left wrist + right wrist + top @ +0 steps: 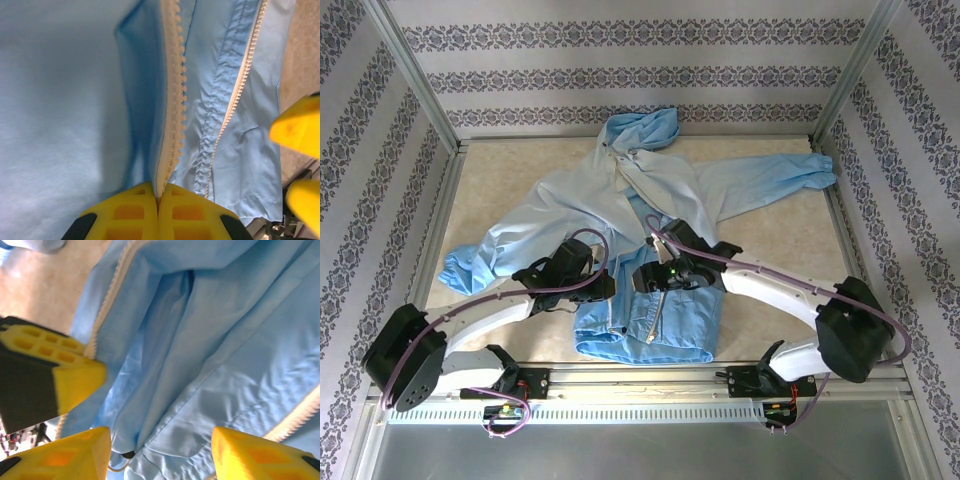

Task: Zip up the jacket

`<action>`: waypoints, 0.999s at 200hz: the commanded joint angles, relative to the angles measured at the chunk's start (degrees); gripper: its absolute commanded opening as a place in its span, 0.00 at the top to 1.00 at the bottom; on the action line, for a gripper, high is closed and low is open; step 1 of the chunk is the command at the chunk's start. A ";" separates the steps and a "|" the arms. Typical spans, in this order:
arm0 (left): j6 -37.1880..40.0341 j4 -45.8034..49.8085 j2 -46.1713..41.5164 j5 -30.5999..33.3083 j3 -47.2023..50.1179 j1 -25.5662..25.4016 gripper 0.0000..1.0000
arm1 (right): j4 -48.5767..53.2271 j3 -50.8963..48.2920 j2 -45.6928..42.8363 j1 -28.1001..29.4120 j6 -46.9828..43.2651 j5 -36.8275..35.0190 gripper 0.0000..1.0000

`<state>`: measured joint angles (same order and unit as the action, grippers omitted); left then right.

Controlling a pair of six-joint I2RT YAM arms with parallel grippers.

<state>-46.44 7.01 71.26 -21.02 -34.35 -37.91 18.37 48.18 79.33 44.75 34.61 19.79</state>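
Left fingers (130,212) clamp the jacket (570,205) at its zipper strip (172,100); right fingers (75,452) stand open. Anchoring stage, apparently; next, seize the slider.

the jacket (580,205) is showing light blue, its zipper (172,100) whitish; the table (500,170) is looking mottled beige, the walls (620,75) grey floral-striped.
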 commanded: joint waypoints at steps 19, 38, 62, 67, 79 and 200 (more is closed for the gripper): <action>-3.47 -6.84 2.65 -3.95 -2.55 1.51 1.00 | -12.90 -5.88 -4.09 3.58 5.78 3.00 0.45; -3.97 -7.47 3.68 -4.64 -2.94 1.77 1.00 | -13.21 -6.02 -4.17 5.46 5.47 2.97 0.45; -4.24 -7.91 4.54 -5.09 -3.17 1.85 1.00 | -13.62 -4.68 -2.39 7.38 5.47 3.04 0.44; -4.36 -7.91 4.60 -5.16 -3.13 1.96 1.00 | -13.70 -4.39 -1.81 7.61 5.47 3.05 0.44; -4.54 -8.04 4.57 -5.09 -3.01 2.04 1.00 | -13.87 -3.66 -0.19 8.19 5.47 3.15 0.43; -0.76 3.08 -6.33 -7.95 -1.21 7.82 0.45 | -25.21 -10.21 -1.44 6.36 13.95 -0.55 1.00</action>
<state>-49.60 3.31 70.00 -27.44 -35.99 -32.80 -0.56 40.97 81.32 52.60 44.88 21.04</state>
